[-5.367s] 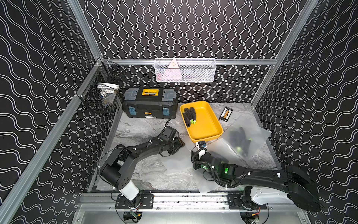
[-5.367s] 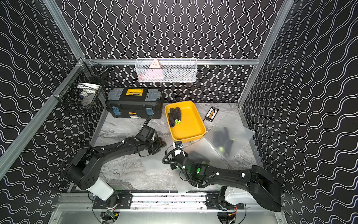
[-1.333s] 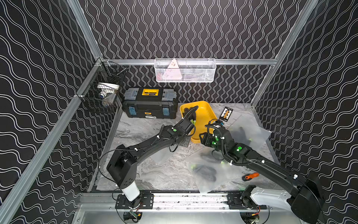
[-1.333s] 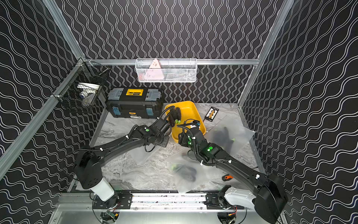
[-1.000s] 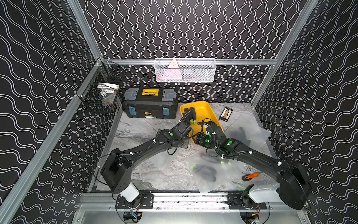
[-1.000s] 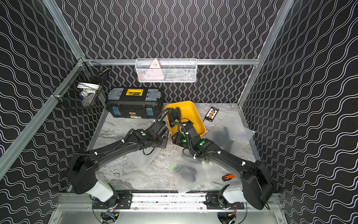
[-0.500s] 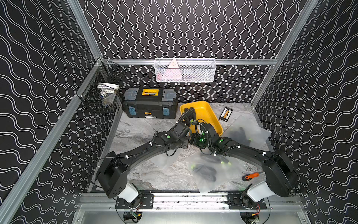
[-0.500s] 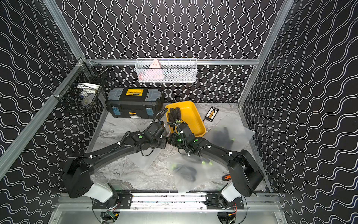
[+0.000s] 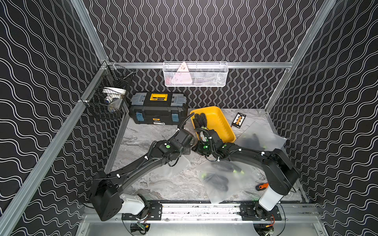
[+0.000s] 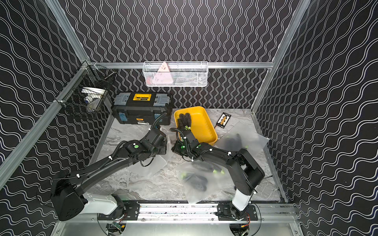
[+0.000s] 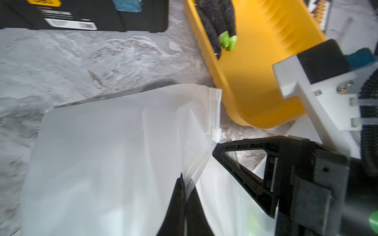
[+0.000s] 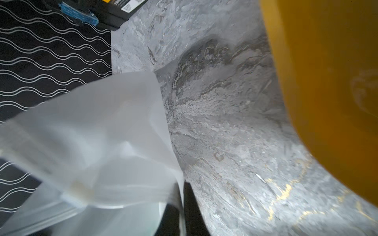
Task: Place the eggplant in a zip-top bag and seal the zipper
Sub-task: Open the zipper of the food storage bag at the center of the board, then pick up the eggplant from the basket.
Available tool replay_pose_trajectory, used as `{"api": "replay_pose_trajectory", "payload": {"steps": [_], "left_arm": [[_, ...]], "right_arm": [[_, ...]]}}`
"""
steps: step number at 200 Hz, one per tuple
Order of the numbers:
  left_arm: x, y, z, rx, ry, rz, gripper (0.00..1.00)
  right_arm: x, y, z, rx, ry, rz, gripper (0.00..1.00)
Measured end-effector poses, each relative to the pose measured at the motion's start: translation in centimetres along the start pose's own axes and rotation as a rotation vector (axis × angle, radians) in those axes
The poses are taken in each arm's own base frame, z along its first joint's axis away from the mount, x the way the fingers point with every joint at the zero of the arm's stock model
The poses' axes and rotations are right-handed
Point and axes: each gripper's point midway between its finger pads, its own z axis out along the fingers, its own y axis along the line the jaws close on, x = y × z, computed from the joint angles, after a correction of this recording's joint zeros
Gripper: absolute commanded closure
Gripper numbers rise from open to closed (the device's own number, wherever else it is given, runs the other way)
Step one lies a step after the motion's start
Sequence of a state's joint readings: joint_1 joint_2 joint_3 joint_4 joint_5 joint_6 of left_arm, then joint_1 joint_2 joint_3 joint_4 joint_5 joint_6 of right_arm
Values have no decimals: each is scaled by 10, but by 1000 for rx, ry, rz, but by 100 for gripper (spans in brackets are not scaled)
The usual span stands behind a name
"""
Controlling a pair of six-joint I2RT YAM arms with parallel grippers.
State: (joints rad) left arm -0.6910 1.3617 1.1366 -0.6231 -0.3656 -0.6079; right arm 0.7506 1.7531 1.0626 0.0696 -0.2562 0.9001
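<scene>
Dark eggplants (image 9: 199, 120) with green stems lie in the yellow tray (image 9: 223, 124), also seen in the left wrist view as eggplants (image 11: 216, 20) in the tray (image 11: 255, 81). An empty frosted zip-top bag (image 9: 173, 165) lies left of the tray. My left gripper (image 11: 185, 183) is shut on the bag (image 11: 102, 153) at its zipper edge. My right gripper (image 12: 182, 190) is shut on the same bag (image 12: 92, 132) at its mouth. In both top views the left gripper (image 9: 189, 146) and the right gripper (image 9: 197, 147) meet tip to tip just in front of the tray.
A black toolbox (image 9: 158, 110) stands at the back left. Two frosted bags with eggplants inside lie at the front (image 9: 218, 177) and at the right (image 9: 257, 141). An orange-handled tool (image 9: 262, 186) and a small card (image 9: 239, 120) lie on the right side.
My right arm swung left from beside the tray to the bag's mouth, and its jaws stayed shut. My left gripper closed on the bag and moved up.
</scene>
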Motion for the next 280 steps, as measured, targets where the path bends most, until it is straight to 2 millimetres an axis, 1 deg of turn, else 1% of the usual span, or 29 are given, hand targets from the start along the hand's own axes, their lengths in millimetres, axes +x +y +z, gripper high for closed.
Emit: {"api": "replay_pose_trajectory", "payload": {"steps": [12,22,32,38,49,67,81,97,133,154,175,188,203,233,244,259,280], "left_arm": [[0,5,-3,-18,-4,-1,100],[0,8,-4,-28,-5,0,100],[1,9,-2,-38,0,4,100],[2,8,1,-43,8,8,100],[6,7,9,-57,27,17,100],[16,7,26,-78,67,32,100],[21,5,36,-86,88,38,100],[24,3,46,-85,101,41,100],[23,-5,58,-69,108,36,100],[26,-8,64,-61,121,39,100],[27,-9,67,-57,128,38,100],[27,-11,69,-49,131,35,100],[27,-12,71,-37,130,29,100],[29,-16,72,-16,140,24,100],[31,-17,73,-6,146,23,100],[35,-18,74,5,160,23,100],[38,-22,74,28,170,21,100]], "right_arm": [[2,5,9,-25,19,-4,90],[0,8,15,-37,23,-6,87],[-2,11,19,-47,27,-9,80],[-2,14,21,-54,30,-11,75],[-7,21,21,-70,27,-24,69],[-14,23,16,-78,22,-55,60],[-26,14,9,-56,6,-60,56],[-44,6,-7,-37,-26,-68,51],[-77,0,-38,-38,-75,-106,44],[-107,-17,-53,-9,-123,-102,43],[-140,-33,-62,45,-176,-108,43],[-162,-47,-61,103,-208,-108,43],[-183,-65,-54,171,-229,-109,42],[-209,-90,-31,237,-223,-115,41],[-219,-103,-22,262,-228,-112,41],[-226,-118,-12,288,-224,-114,40],[-230,-122,4,285,-209,-133,40]]}}
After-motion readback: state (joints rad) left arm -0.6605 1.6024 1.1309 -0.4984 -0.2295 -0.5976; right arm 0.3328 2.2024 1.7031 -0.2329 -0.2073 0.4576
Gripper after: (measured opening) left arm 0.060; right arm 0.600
